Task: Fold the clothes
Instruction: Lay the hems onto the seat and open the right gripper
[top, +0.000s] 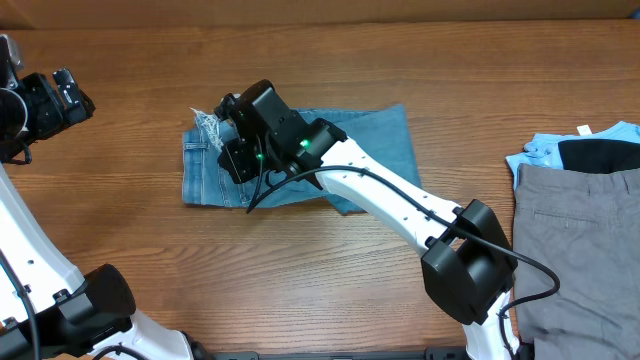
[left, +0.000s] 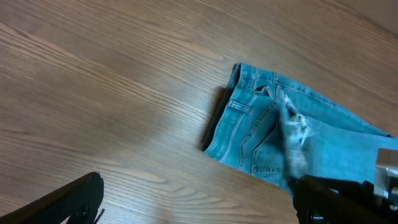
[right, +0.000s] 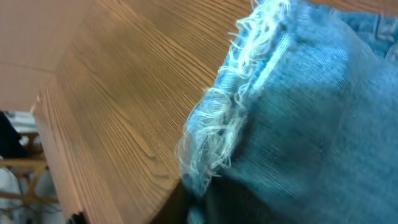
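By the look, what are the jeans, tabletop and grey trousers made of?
Jeans: washed light-blue denim, matte; twill weave and white frayed hem threads show. Table: wood or wood-look laminate, smooth, visible grain; cannot tell which. Grey trousers: plain woven cloth, matte; fibre unclear.

Part of the jeans (top: 390, 140) is hidden by the right gripper (top: 238, 148), whose jaws cannot be seen. The grey trousers (top: 570, 250) are cut off by the edge. The frayed hem (left: 292, 134) is blurred.
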